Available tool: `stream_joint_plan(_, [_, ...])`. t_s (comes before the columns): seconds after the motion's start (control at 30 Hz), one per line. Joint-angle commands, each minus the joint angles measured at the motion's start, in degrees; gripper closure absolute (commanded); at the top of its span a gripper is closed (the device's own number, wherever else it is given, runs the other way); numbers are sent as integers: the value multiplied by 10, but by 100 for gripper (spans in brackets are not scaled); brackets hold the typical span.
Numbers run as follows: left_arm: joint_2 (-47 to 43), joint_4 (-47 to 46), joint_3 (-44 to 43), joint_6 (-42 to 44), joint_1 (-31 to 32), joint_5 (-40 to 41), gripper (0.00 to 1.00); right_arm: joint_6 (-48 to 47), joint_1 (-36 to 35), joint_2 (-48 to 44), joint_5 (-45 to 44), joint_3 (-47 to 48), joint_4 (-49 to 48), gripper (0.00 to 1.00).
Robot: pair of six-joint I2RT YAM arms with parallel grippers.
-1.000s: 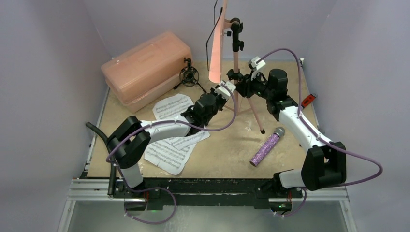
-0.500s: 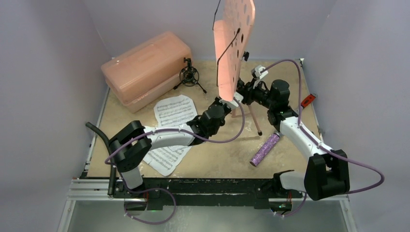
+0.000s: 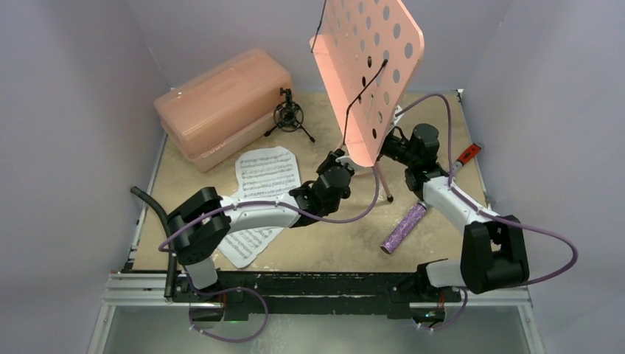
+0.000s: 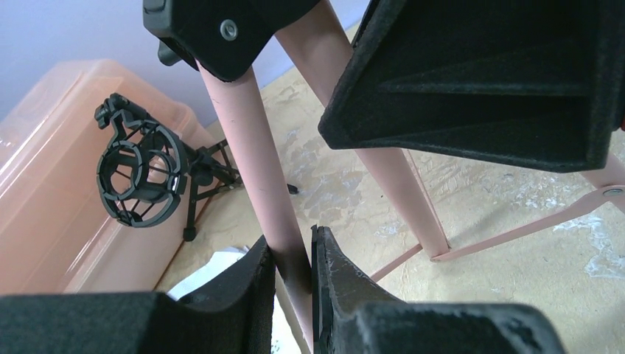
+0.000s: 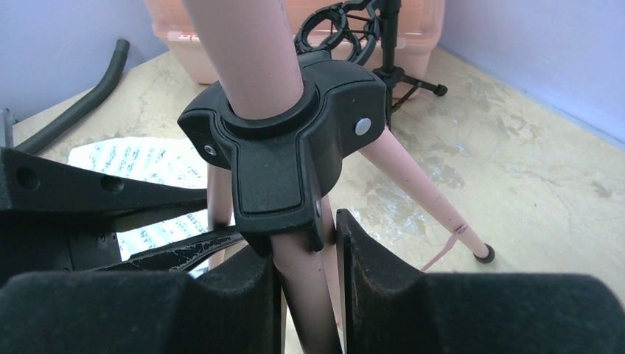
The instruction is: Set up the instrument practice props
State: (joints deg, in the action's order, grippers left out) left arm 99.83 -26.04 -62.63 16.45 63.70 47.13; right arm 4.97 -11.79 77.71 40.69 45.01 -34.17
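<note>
Writing: printed staves on two white sheet-music pages (image 3: 265, 171), too small to read.
Left claw (image 4: 293, 258): clamped on a thin leg of the pink music stand with perforated desk (image 3: 368, 74).
Right claw (image 5: 309, 254): clamped on the pink tube under the stand's black hub.
Stand: upright, back-centre of the tan table (image 3: 332, 243).
Edges: big pink plastic case (image 3: 221, 103) back-left, small black shock-mount mini tripod (image 3: 288, 116) just beside it.
Room: glittery purple microphone (image 3: 404, 227) lies on bare tabletop, front right.

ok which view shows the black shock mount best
Left wrist: the shock mount is close and nearly whole, by the pink case. Top external shows it tiny; right wrist catches only part, behind the stand's hub.
</note>
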Motion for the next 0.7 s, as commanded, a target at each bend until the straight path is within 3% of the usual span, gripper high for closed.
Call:
stream_joint_plan(0.0, [-24, 62, -41, 5, 86, -59, 100, -29, 25, 66, -138, 41, -47, 100])
stream_joint_plan(0.33, [10, 66, -65, -12, 90, -112, 100, -141, 25, 126, -100, 120, -29, 100])
stream_joint_plan(0.67, [58, 70, -121, -43, 90, -184, 100, -180, 25, 182, -63, 183, -23, 100])
